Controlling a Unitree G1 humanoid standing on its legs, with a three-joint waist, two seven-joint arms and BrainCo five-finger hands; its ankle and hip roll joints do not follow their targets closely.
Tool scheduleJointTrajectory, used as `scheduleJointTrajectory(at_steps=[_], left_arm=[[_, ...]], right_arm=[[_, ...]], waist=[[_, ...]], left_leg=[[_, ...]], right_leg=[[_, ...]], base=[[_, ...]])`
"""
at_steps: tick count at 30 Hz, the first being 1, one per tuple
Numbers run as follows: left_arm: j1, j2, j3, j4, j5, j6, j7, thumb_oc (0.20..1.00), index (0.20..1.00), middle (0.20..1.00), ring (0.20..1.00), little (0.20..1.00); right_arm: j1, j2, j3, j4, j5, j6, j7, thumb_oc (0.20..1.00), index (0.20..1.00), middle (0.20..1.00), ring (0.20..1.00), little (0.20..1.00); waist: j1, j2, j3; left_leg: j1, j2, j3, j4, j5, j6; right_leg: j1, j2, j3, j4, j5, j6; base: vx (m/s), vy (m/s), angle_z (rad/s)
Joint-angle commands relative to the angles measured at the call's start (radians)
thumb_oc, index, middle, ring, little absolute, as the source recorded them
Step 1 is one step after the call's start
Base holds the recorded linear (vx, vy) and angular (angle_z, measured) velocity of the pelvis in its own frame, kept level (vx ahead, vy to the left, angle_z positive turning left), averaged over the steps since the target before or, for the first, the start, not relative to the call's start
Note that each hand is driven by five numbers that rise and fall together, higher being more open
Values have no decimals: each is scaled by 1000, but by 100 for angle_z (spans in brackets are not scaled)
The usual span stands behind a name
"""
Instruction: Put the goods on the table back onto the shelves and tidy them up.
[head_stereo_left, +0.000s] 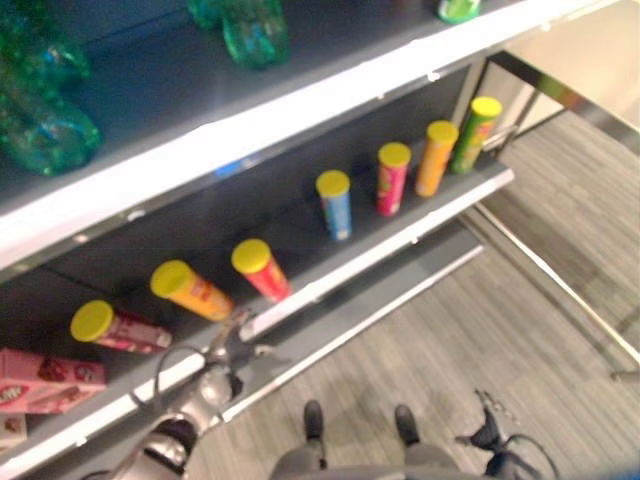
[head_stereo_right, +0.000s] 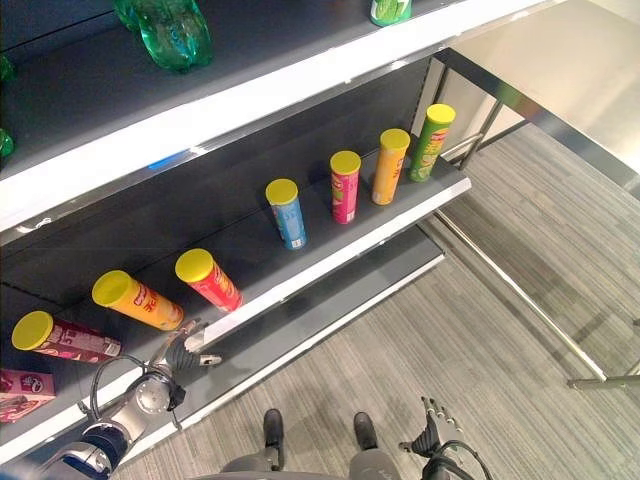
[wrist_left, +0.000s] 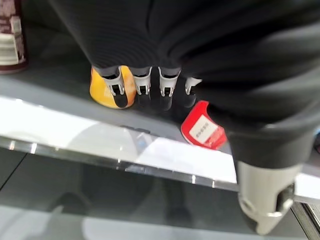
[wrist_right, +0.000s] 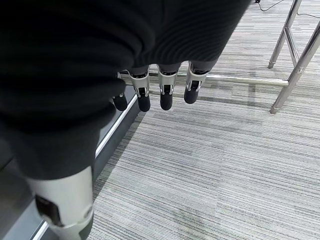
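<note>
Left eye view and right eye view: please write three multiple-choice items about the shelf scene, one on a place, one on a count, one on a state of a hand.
1. Where is the left hand?
A. At the front edge of the tube shelf, near the orange tube and red tube
B. On a table
C. Inside a basket

2. How many yellow-lidded tubes are on that shelf?
A. Five
B. Seven
C. Nine

3. What is the right hand doing?
A. Pinching a lid
B. Gripping a tube
C. Hanging open above the floor

Answers: 1 A, its fingers reach the shelf edge there; 2 B, seven yellow lids show; 3 C, its straight fingers hold nothing.
</note>
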Motion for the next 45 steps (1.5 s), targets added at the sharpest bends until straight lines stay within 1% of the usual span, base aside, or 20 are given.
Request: scheduleJointTrajectory(at_steps=[1,6,10,16,26,27,36,45], left_arm=[[-41,-13,5,36,-48,-9,9,1000,1000,1000,1000,1000],[-69,-23,-18,45,-50,-7,14,1000,1000,1000,1000,1000],[-122,-11,-27,71,-54,1,32,1000,1000,1000,1000,1000],[-155,6,-25,93,-63,5,46,1000,1000,1000,1000,1000],[-164,11,-22,115,-76,5,46,1000,1000,1000,1000,1000],[-172,9,-26,120,-81,6,44,1000,1000,1000,1000,1000],[-212,11,-44,120,-89,8,51,1000,1000,1000,1000,1000],[-238,10,-59,113,-91,7,50,1000,1000,1000,1000,1000]], right_arm=[[-10,-31,38,-32,-1,-19,-17,1000,1000,1000,1000,1000],[-29,-31,41,-33,10,-20,-19,1000,1000,1000,1000,1000],[-44,-32,45,-34,27,-21,-26,1000,1000,1000,1000,1000],[-51,-35,46,-38,38,-23,-35,1000,1000,1000,1000,1000],[-54,-32,54,-42,44,-26,-40,1000,1000,1000,1000,1000],[-59,-33,64,-50,42,-28,-38,1000,1000,1000,1000,1000],[-74,-38,69,-54,50,-28,-41,1000,1000,1000,1000,1000],[-74,-36,71,-55,55,-28,-43,1000,1000,1000,1000,1000]], waist=[[-9,25,-13],[-14,27,-2],[-20,25,16],[-22,24,31],[-22,22,41],[-23,20,51],[-29,20,74],[-33,23,77]], left_leg=[[-34,57,-18,1,-42,-51],[-44,60,-13,1,-38,-52],[-56,59,-7,1,-36,-51],[-64,59,-2,1,-32,-49],[-66,62,2,1,-28,-50],[-71,64,1,1,-25,-51],[-83,65,9,1,-22,-51],[-82,65,16,1,-23,-51]], right_leg=[[-57,-41,-32,43,-28,43],[-75,-38,-27,47,-23,43],[-98,-37,-16,50,-17,46],[-114,-35,-7,54,-11,48],[-120,-31,-6,59,-12,46],[-128,-28,-3,62,-10,46],[-150,-25,7,69,-4,47],[-155,-23,14,72,-3,46]], base=[[0,0,0],[-24,-7,-9],[-26,-2,-4],[-14,1,-4],[-3,-3,-2],[0,0,0],[-8,-5,-3],[0,0,0]])
